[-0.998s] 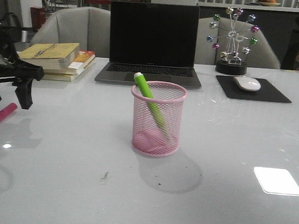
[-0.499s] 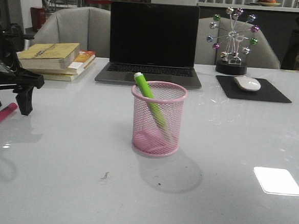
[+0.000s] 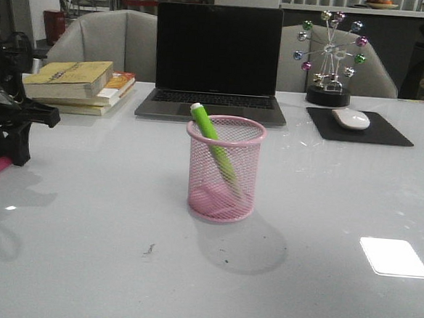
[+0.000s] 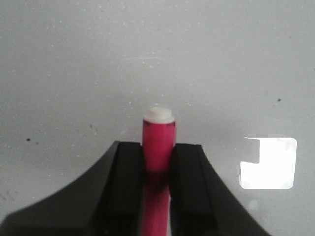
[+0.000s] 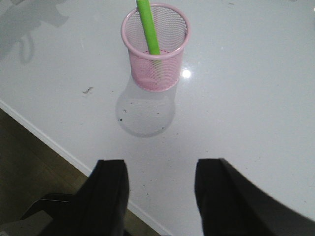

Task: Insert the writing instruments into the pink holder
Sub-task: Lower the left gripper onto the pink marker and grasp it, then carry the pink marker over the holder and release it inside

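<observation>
No writing on the pens, the pink holder (image 3: 223,170) or the books (image 3: 77,84) is sharp enough for you to read. Your left gripper (image 4: 158,157) sits low at the table's (image 3: 320,283) left edge with its fingers (image 4: 125,177) closed snugly on either side of the pink pen (image 4: 158,162), whose white tip juts out just past them. Your right gripper (image 5: 160,191) hangs spread wide and empty over the near table edge, the holder well ahead of it with the lime green pen (image 5: 148,27) leaning inside.
</observation>
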Action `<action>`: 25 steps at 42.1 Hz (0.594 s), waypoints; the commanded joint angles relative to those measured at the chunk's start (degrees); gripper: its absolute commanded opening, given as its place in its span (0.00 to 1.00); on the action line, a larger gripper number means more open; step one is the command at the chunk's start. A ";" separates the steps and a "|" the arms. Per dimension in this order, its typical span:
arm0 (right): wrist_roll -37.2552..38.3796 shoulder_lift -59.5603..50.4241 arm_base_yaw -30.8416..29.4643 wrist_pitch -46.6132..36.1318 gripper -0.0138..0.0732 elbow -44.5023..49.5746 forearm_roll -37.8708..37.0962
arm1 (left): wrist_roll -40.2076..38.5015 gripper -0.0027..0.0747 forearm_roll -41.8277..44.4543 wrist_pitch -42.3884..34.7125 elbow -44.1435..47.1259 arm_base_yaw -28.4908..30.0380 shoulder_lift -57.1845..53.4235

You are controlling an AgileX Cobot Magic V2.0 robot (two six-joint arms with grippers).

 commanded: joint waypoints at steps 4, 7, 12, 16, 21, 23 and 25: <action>-0.03 -0.86 -0.27 -3.68 0.66 -1.57 -0.42 | -0.45 0.15 -2.75 -0.84 -0.44 0.11 -6.33; -0.03 -0.86 -0.27 -3.68 0.66 -1.57 -0.42 | 0.26 0.15 -5.03 -4.66 2.04 -0.51 -10.17; -0.03 -0.86 -0.27 -3.68 0.66 -1.57 -0.42 | 2.99 0.15 -6.92 -13.26 8.55 -3.15 -18.75; -0.03 -0.86 -0.27 -3.68 0.66 -1.57 -0.42 | 3.41 0.15 -7.12 -21.22 14.30 -6.48 -26.18; -0.03 -0.86 -0.27 -3.68 0.66 -1.57 -0.42 | 3.41 0.15 -7.69 -32.90 20.96 -11.41 -34.57; -0.03 -0.86 -0.27 -3.68 0.66 -1.57 -0.42 | 3.41 0.15 -9.07 -37.69 23.96 -13.91 -37.74; -0.03 -0.86 -0.27 -3.68 0.66 -1.57 -0.42 | 3.41 0.15 -10.51 -44.36 26.72 -16.08 -40.20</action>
